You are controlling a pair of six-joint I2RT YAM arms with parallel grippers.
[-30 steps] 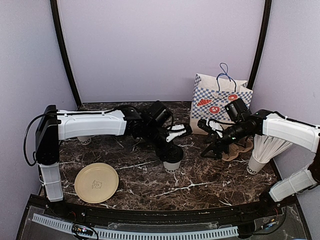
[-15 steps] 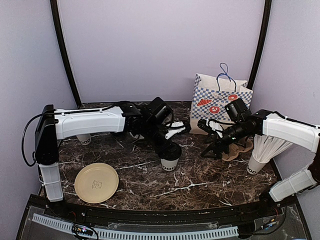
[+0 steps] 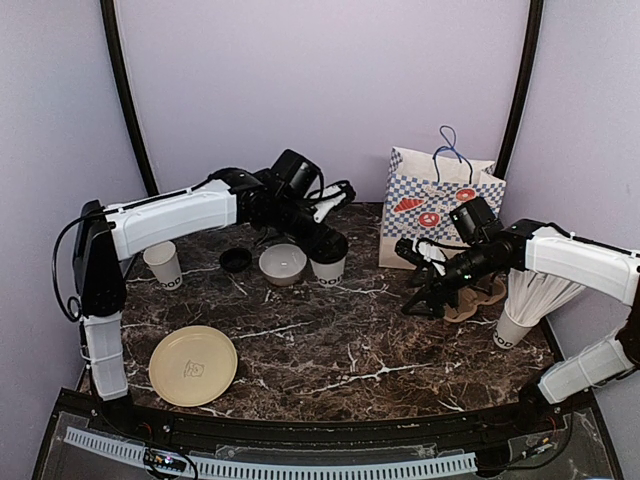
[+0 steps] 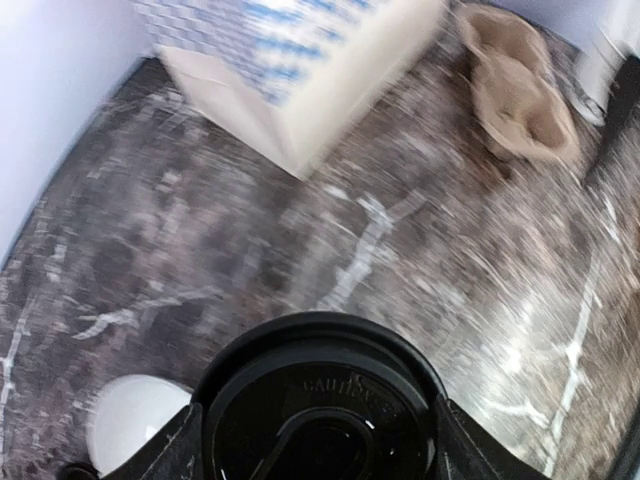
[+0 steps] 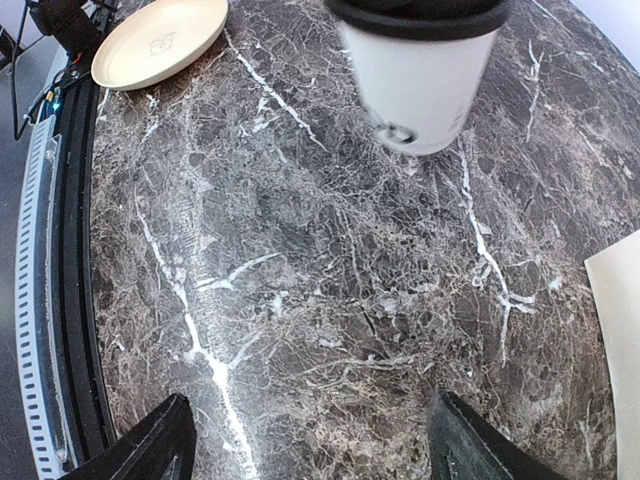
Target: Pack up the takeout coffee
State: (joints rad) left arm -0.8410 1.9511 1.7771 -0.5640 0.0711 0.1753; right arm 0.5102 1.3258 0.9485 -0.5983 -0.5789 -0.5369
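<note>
**Ana:** Where is the coffee?

**Ben:** The lidded cup point(image 3: 328, 266) is just above centre in the overhead view, immediately right of the white bowl point(image 3: 283, 263). The left gripper point(image 3: 324, 244) has it from above. Its jaws are spread wide around the black lid point(image 4: 320, 410), with a finger point(image 4: 172, 455) against each side. The base is clear of the marble table point(image 3: 350, 350). An uncapped cup point(image 3: 163, 265) stands at the left of that view.

**Ana:** And the other arm?

**Ben:** The right gripper point(image 5: 310, 445) is wide apart and empty. It hangs low over the marble at the right of the overhead view, near the pulp cup carrier point(image 3: 480, 296) and in front of the checked paper bag point(image 3: 440, 200).

**Ana:** How will the cup handle?

**Ben:** I judge it light, with a thin paper wall that dents under a hard squeeze. The stiffest band is the top, where the lid snaps over the rolled lip, so that is the place to hold it. The plastic looks smooth, though. A grip on the lid alone could slip or pop it off, so keep the cup upright and the pressure gentle.
</note>
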